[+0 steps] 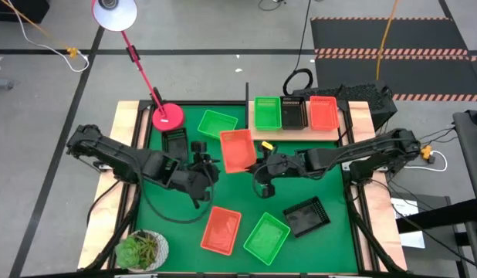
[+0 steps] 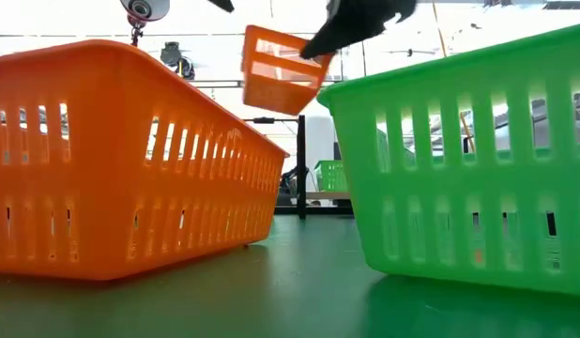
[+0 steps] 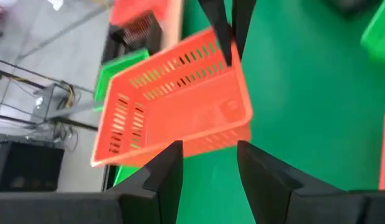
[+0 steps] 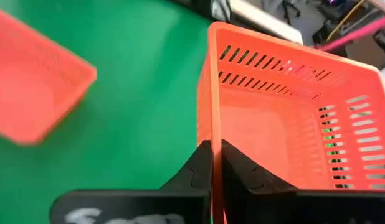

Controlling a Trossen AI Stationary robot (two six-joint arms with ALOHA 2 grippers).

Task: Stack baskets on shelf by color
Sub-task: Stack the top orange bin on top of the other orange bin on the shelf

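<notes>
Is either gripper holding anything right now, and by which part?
The right gripper holds an orange basket by its side wall's rim. The left gripper is open, holding nothing.

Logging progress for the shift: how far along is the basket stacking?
Done: green, black and orange baskets sit on the shelf. In hand: right gripper holds an orange basket; left gripper is open. Left: five baskets on the mat.
</notes>
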